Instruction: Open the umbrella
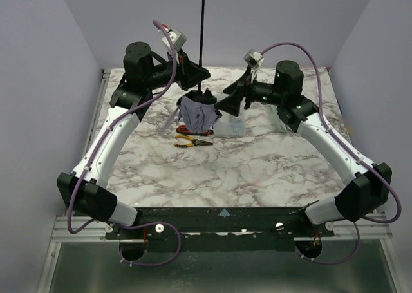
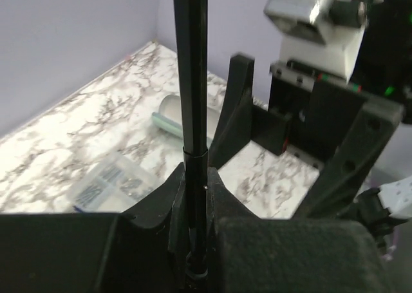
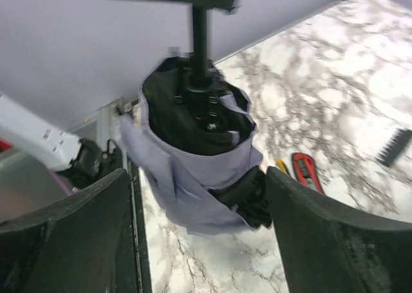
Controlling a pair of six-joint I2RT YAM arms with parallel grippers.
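Top external: marbled table (image 1: 257, 170), lilac walls (image 1: 270, 22) — umbrella (image 1: 198, 116) upright, seemingly unopened.

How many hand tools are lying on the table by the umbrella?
2. Yellow-handled pliers lie on the near side of the umbrella; a red-handled tool lies between them, at the canopy's edge. Others may be hidden behind the umbrella.

Between the matt black plastic fingers (image 3: 322, 241) of my right gripper (image 3: 198, 177), the umbrella (image 3: 212, 167) canopy looks like soft, creased matt cloth. The shaft (image 2: 191, 80) in my left gripper (image 2: 193, 190) is smooth, semi-gloss black.
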